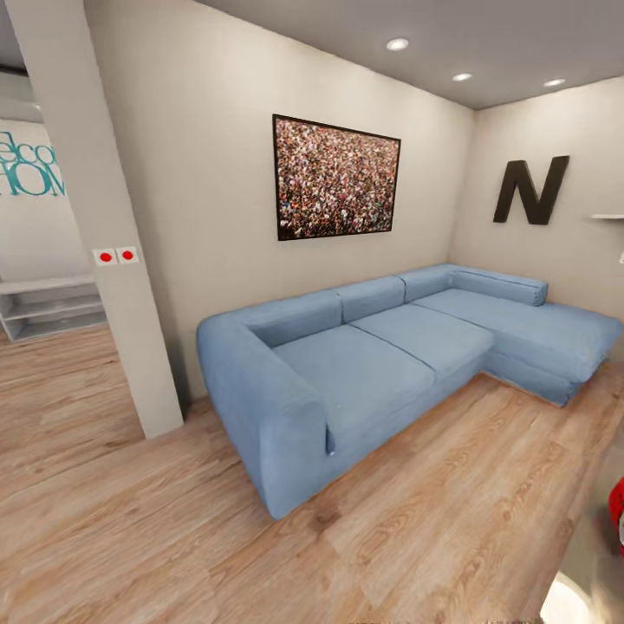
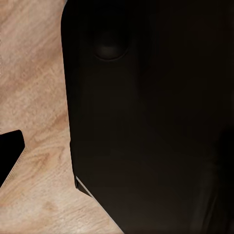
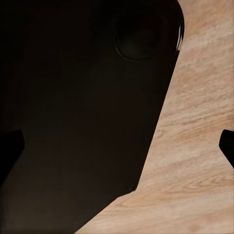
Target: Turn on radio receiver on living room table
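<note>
Robot body (image 2: 151,122) in the left wrist view — a large matte black panel with a rounded corner and a shallow round dimple (image 2: 109,48) near frame top. Right wrist view: same black housing (image 3: 83,122), a circular recess (image 3: 139,39) — thin pale edge trim.

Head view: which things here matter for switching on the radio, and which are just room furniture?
Job:
- radio receiver, a red sliver at the right edge
- table, only a corner showing, lower right

Just there:
- blue sectional sofa
- framed picture
- letter N
- shelf unit
</note>
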{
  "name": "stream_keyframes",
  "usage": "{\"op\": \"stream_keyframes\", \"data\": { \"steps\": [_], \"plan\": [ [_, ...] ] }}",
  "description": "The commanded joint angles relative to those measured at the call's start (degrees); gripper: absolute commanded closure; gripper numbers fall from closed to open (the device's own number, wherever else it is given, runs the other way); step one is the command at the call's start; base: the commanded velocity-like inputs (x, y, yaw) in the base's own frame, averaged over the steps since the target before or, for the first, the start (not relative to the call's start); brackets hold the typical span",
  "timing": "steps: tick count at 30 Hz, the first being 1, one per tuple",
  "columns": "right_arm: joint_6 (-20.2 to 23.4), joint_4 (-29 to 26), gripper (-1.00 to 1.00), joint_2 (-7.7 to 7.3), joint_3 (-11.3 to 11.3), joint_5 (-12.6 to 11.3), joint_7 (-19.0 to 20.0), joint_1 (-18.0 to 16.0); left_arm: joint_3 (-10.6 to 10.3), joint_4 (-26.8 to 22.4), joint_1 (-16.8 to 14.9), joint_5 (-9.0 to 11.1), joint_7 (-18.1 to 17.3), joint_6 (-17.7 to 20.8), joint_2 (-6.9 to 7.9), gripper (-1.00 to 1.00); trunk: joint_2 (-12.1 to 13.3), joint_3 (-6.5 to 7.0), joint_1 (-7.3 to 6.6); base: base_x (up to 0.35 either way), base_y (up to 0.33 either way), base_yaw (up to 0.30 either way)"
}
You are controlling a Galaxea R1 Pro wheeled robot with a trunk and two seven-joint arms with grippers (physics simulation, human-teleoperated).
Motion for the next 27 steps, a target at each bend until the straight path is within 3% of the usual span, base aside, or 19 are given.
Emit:
{"op": "stream_keyframes", "data": {
  "steps": [1, 27],
  "plan": [
    [0.0, 0.0, -1.00, 0.00, 0.0, 0.0, 0.0, 0.0, 0.0, 0.0, 0.0, 0.0, 0.0, 0.0, 0.00, -1.00, 0.0, 0.00, 0.00, 0.000, 0.000, -0.280],
    [0.0, 0.0, -1.00, 0.00, 0.0, -0.3, 0.0, 0.0, 0.0, 0.0, 0.0, 0.0, 0.0, 0.0, 0.00, -1.00, 0.0, 0.00, 0.00, 0.000, 0.000, -0.281]
  ]
}}
